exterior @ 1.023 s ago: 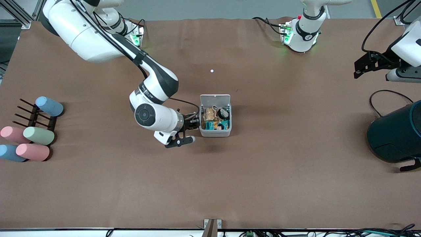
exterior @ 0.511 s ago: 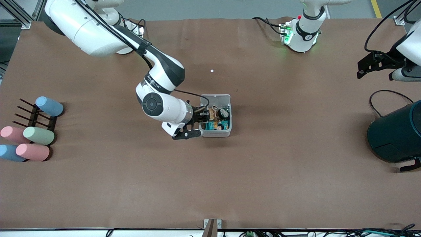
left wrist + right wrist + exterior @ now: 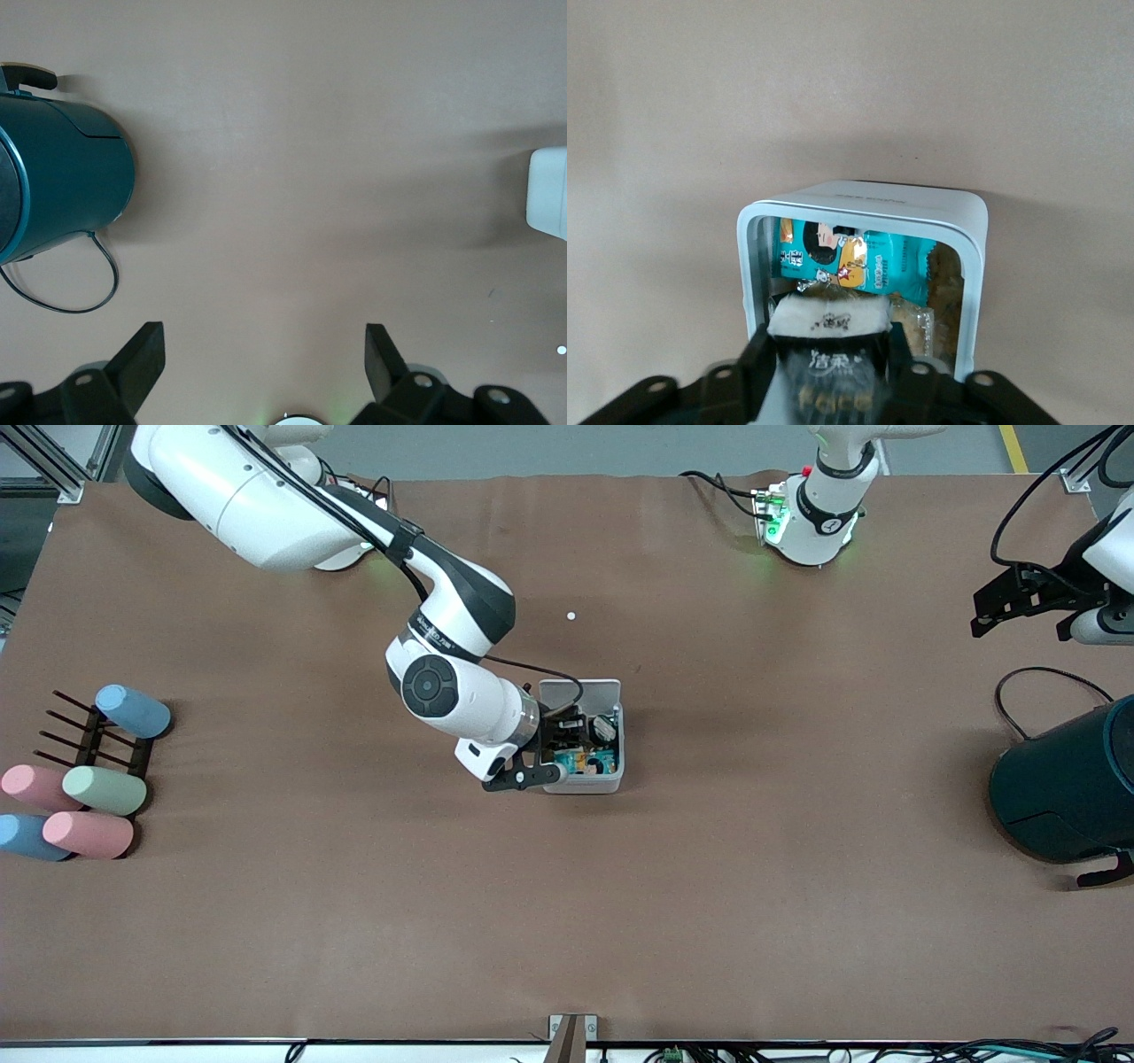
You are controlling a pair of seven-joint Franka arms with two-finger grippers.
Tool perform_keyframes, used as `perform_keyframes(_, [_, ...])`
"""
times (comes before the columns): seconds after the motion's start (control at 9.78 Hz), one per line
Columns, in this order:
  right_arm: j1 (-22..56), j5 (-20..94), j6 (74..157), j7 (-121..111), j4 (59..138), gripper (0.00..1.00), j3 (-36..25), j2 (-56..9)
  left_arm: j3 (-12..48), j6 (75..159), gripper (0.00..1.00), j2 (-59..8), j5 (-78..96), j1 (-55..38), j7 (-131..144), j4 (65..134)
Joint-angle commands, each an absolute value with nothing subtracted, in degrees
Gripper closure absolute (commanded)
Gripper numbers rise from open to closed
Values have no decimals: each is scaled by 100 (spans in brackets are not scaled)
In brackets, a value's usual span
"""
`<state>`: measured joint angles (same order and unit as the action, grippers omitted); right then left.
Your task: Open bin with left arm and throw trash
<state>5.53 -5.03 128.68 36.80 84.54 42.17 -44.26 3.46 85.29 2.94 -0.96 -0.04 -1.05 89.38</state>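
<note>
A small light-grey box stands mid-table, its top open. Inside lie a teal snack packet (image 3: pixel 859 261) and other trash, among it a round black-and-silver disc (image 3: pixel 605 728). My right gripper (image 3: pixel 567 742) hangs over the box's open top. In the right wrist view its fingers (image 3: pixel 764 350) flank a black packet (image 3: pixel 833 359) with gold print and press its sides; the packet's lower part is blurred. My left gripper (image 3: pixel 983 611) waits, open and empty, above the table at the left arm's end, and the left wrist view shows the box's corner (image 3: pixel 547 190).
The bin, a large dark teal cylinder (image 3: pixel 1063 788) with a black cable (image 3: pixel 1045 682), stands at the left arm's end, also seen in the left wrist view (image 3: pixel 62 190). Several pastel cylinders (image 3: pixel 89 779) lie on a dark rack at the right arm's end. A small white dot (image 3: pixel 570 615) lies farther from the camera than the box.
My right gripper has carried the black packet from beside the box to over its open top. The left gripper has drifted slightly toward the table's end.
</note>
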Motion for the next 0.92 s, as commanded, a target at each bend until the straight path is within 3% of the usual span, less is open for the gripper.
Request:
perform_keyframes(0.0, [536,-413,12920,3753,8499,4,4210,-4386,369,8429,0,325,-123,9,-114,8868])
perform_keyframes(0.41, [300,-789,12780,3333,8516,1,4184,-4333,352,8437,0,316,-105,26,-175,8859])
perform_keyframes(0.82, [-832,-1608,11482,1710,8508,1,4210,-4132,352,8455,0,308,-123,9,-185,8859])
